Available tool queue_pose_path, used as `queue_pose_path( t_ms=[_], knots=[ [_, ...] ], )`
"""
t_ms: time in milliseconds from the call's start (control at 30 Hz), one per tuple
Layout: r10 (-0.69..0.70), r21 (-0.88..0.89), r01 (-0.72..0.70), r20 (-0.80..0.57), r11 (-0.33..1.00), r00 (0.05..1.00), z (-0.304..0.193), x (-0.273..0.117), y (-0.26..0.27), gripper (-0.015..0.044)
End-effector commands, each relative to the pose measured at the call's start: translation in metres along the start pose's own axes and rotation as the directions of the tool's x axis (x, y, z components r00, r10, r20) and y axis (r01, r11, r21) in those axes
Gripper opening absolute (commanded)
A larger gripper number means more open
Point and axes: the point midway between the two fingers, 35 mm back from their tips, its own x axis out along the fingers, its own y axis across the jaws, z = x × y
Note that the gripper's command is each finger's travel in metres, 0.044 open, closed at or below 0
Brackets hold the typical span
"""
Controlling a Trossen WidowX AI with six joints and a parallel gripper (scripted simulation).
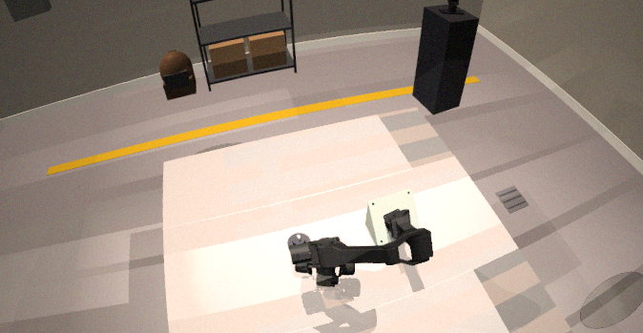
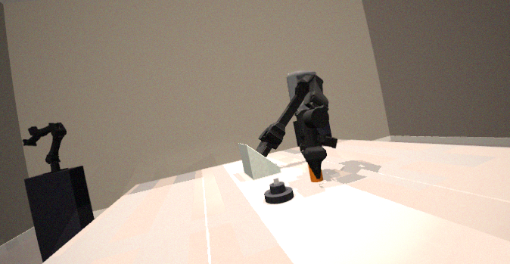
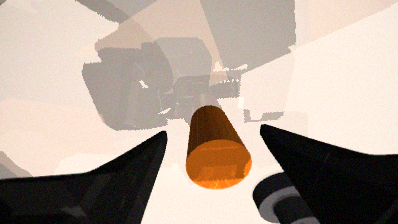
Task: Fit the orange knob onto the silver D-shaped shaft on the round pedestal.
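Note:
The orange knob [image 2: 313,175] [image 3: 218,162] stands upright on the table; its underside and hole are hidden, and the arm hides it in the top view. My gripper [image 2: 317,176] [image 3: 213,131] is open and points down, low over the knob. In the wrist view its fingers are on either side of the knob, with a gap on each side. The dark round pedestal [image 1: 294,240] [image 2: 278,197] [image 3: 266,189] stands near the knob, partly behind the right finger in the wrist view. Its silver shaft [image 2: 276,181] points up; which way its flat side faces is too small to tell.
A pale green wedge block [image 1: 377,218] [image 2: 262,167] with dark dots at its corners stands beside the arm's base, behind the pedestal in the exterior view. Farther off, a second arm stands on a tall black block [image 1: 441,61] [image 2: 57,211]. A shelf rack [image 1: 245,28] stands at the wall.

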Motion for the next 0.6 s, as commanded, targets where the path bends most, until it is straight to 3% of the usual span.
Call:
queue_pose_path(
  t_ms=[0, 133, 467, 567],
  knots=[
    [0.005, 0.004, -0.005, 0.004, 1.0, 1.0, 0.0003, 0.0069, 0.0018, 0.044],
    [0.006, 0.004, -0.006, 0.004, 1.0, 1.0, 0.0003, 0.0106, 0.0024, 0.044],
    [0.006, 0.004, -0.006, 0.004, 1.0, 1.0, 0.0003, 0.0106, 0.0024, 0.0177],
    [0.006, 0.004, -0.006, 0.004, 1.0, 1.0, 0.0003, 0.0106, 0.0024, 0.0157]
  ],
)
